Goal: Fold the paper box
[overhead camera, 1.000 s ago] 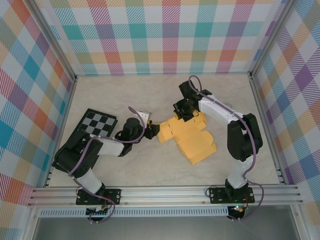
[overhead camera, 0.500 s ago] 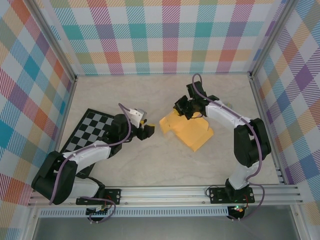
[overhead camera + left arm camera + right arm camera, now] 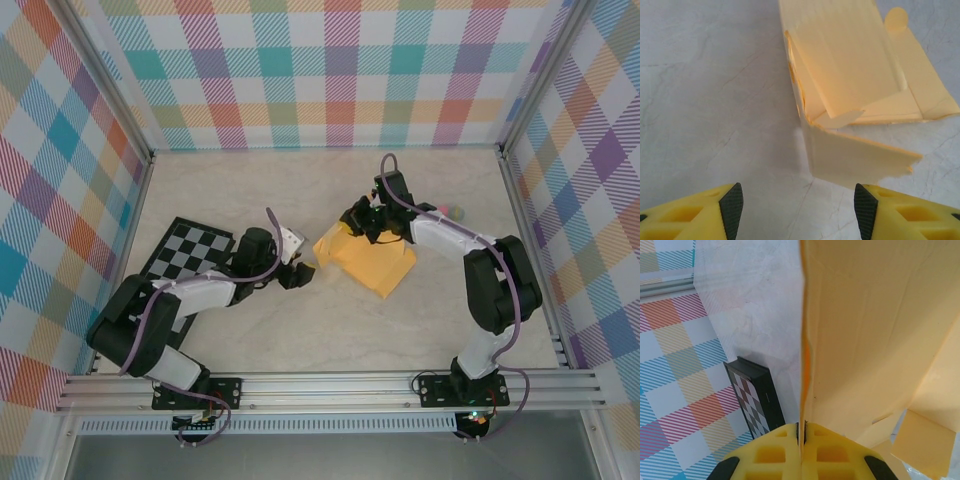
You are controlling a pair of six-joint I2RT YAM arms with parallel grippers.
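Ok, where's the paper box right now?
In the top view the paper box lies mid-table, one panel pinched by the right gripper, the open left gripper just to its left.

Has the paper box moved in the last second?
Yes. The near corner of the paper box has pulled back from the front rail, toward the far wall.

The paper box (image 3: 374, 268) is thin matt card, yellow-orange, with crisp creases. The tabletop (image 3: 300, 330) under it looks smooth, pale and stone-veined. At nine o'clock, the checkered board (image 3: 188, 247) has a glossy black edge. The left gripper (image 3: 796, 212) has yellow plastic fingers (image 3: 685, 215) and black grainy pads (image 3: 732, 210).
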